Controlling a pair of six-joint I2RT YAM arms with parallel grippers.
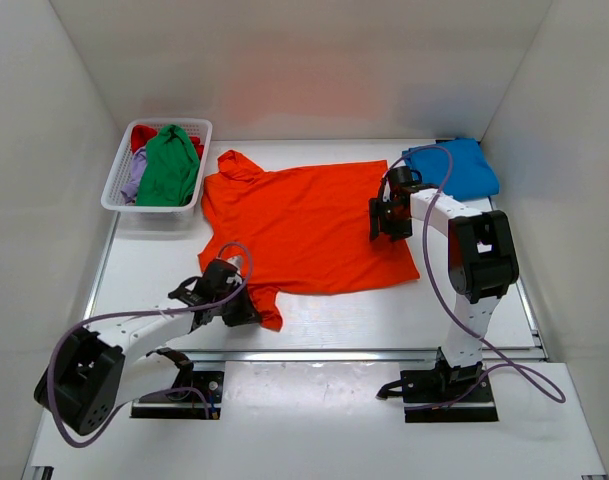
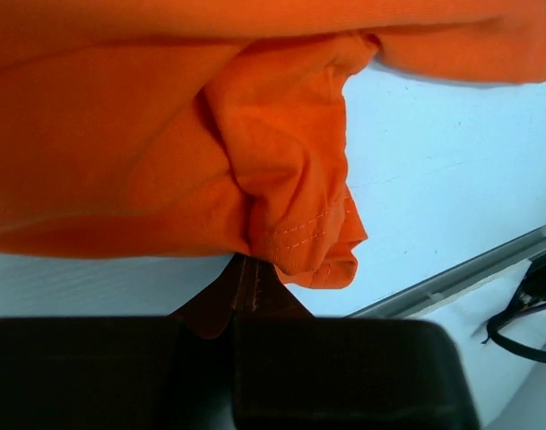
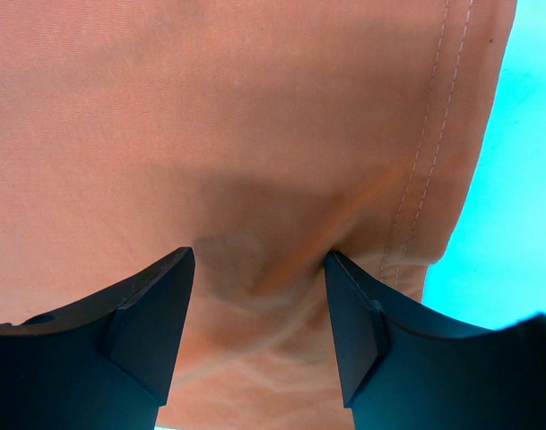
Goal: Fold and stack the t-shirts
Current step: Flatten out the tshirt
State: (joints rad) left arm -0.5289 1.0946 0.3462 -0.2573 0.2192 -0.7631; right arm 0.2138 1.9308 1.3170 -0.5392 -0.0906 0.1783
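Bright orange cloth t-shirt (image 1: pixel 304 225) lies flat mid-frame, long axis left–right, neck at left, hem at right. Left gripper (image 2: pixel 248 285): fingers pressed together, pinching the lower-left sleeve's hem. Right gripper (image 3: pixel 259 305): fingers spread, straddling cloth by the right hem.

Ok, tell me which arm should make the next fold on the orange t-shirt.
Probably left. The left gripper is shut on the near sleeve of the orange t-shirt, ready to carry it inward. The right gripper stands open at the hem, gripping nothing.
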